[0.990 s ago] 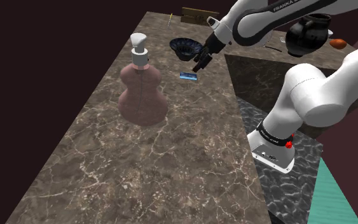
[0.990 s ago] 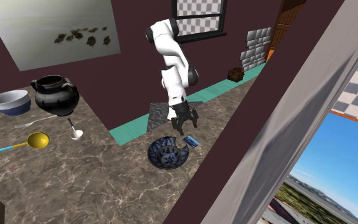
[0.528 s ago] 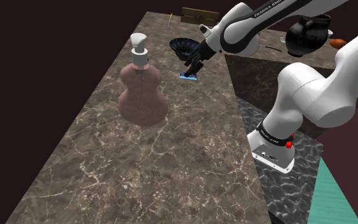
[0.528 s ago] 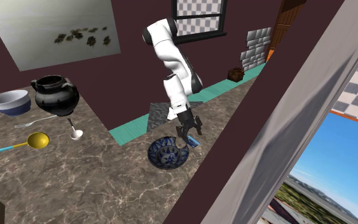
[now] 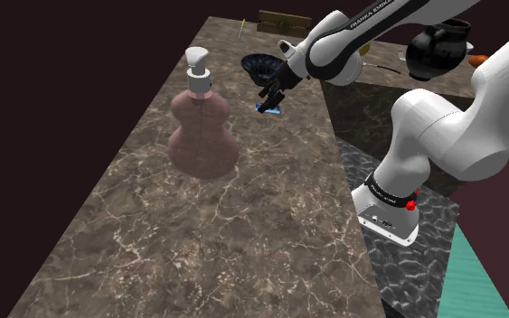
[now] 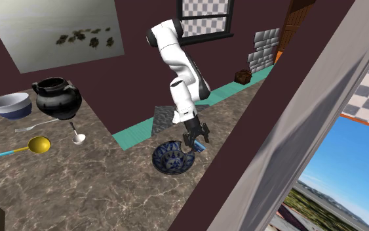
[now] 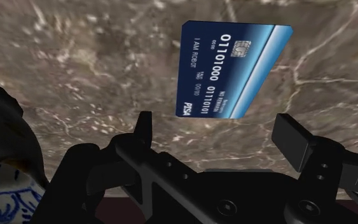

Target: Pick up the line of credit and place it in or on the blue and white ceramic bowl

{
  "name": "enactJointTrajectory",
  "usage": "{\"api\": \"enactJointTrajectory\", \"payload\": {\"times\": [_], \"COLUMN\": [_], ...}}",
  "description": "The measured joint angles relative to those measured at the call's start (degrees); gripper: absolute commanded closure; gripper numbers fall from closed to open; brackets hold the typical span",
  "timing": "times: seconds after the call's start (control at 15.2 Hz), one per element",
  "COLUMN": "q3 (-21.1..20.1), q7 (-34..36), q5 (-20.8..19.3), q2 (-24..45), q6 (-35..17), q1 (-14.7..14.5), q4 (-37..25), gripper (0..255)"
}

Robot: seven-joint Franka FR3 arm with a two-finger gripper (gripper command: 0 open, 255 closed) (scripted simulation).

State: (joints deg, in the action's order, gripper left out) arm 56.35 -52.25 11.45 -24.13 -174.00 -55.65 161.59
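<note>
The blue-and-white bowl point(image 5: 261, 65) sits on the marble counter point(image 5: 198, 226). Just beside it, the gripper point(image 7: 217, 127) hangs low, its 2 fingers spread wide and holding nothing. The blue card point(image 7: 231, 70) lies flat on the counter just ahead of the fingertips. Its long axis runs away from them, so the jaws would likely close across its narrow width.
</note>
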Motion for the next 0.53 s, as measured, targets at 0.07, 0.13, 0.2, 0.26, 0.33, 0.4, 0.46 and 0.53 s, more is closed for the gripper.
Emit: {"api": "enactJointTrajectory", "payload": {"times": [0.07,0.13,0.2,0.26,0.33,0.4,0.46,0.53], "q3": [0.0,0.0,0.0,0.0,0.0,0.0,0.0,0.0], "q7": [0.0,0.0,0.0,0.0,0.0,0.0,0.0,0.0], "q5": [0.0,0.0,0.0,0.0,0.0,0.0,0.0,0.0], "q2": [0.0,0.0,0.0,0.0,0.0,0.0,0.0,0.0], "q6": [0.0,0.0,0.0,0.0,0.0,0.0,0.0,0.0], "q1": [0.0,0.0,0.0,0.0,0.0,0.0,0.0,0.0], "q4": [0.0,0.0,0.0,0.0,0.0,0.0,0.0,0.0], "gripper": [0,255,255,255,255,255,255,255]}}
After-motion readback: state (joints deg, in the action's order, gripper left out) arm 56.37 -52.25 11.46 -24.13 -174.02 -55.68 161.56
